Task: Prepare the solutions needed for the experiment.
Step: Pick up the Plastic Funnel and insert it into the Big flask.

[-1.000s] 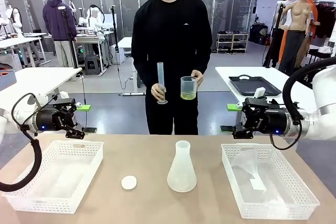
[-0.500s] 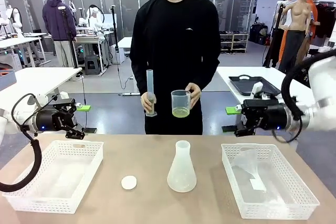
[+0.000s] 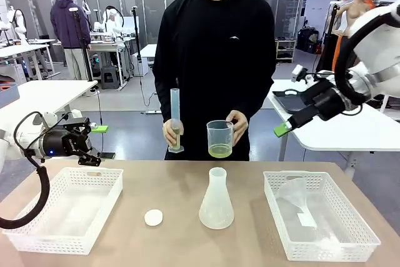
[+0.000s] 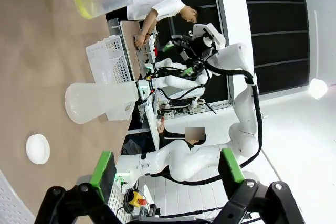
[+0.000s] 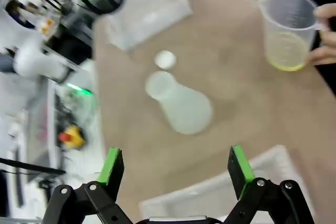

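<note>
Solution (image 3: 220,151) – a little yellow-green pool in the beaker (image 3: 219,132) – has come lower and nearer: the person has stepped in and holds it just over the worktop's (image 3: 169,186) far edge, cylinder (image 3: 175,114) in the other hand. My right pincer (image 5: 173,169) has swung up and away from the right basket (image 3: 275,207); it and my left pincer (image 4: 165,169) both gape, empty. Pouring looks close, I judge. Count – one beaker, one cylinder, one flask (image 3: 216,201), one disc (image 3: 153,217), two baskets, the left basket (image 3: 100,204) empty.
</note>
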`<control>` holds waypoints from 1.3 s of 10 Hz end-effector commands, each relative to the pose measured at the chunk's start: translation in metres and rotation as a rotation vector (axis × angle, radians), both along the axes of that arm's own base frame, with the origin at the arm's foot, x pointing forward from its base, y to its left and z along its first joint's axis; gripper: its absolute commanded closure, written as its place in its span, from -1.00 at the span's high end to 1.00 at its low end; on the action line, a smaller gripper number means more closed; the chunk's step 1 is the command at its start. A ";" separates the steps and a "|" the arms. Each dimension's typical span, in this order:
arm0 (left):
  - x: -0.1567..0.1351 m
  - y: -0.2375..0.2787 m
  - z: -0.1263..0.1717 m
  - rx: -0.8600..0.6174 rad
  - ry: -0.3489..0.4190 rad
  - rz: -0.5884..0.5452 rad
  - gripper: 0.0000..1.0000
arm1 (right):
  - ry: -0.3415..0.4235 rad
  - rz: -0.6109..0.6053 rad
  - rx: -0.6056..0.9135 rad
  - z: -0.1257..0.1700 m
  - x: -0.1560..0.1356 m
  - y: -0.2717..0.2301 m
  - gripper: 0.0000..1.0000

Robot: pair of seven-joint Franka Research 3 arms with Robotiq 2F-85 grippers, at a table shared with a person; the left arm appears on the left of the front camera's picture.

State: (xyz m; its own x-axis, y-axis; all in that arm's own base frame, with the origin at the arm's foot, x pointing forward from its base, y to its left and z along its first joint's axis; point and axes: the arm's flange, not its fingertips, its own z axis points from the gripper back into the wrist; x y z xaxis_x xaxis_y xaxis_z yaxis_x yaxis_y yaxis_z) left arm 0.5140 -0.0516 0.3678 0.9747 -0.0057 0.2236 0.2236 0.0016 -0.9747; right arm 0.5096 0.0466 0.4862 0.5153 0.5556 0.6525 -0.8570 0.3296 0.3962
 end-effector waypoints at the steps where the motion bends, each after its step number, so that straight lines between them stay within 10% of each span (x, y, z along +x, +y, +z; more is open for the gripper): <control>1: 0.000 -0.001 0.001 0.003 0.005 0.001 1.00 | -0.140 -0.107 -0.177 -0.029 -0.010 0.017 1.00; 8: 0.000 -0.001 0.001 0.003 0.005 0.001 1.00 | -0.088 -0.027 -0.107 -0.010 -0.001 0.011 1.00; 10: 0.000 -0.001 0.001 0.003 0.005 0.001 1.00 | -0.448 0.357 -0.618 -0.003 -0.006 0.041 1.00; 13: 0.000 -0.001 0.001 0.003 0.005 0.001 1.00 | -0.611 0.690 -0.785 -0.019 0.009 0.058 1.00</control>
State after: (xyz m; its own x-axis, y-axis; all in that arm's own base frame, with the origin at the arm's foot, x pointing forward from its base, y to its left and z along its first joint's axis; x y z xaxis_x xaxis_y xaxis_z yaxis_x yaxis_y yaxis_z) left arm 0.5139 -0.0519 0.3675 0.9748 -0.0061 0.2230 0.2230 0.0016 -0.9748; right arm 0.5078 0.1105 0.4764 -0.0613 0.9771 0.2036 -0.9976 -0.0532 -0.0450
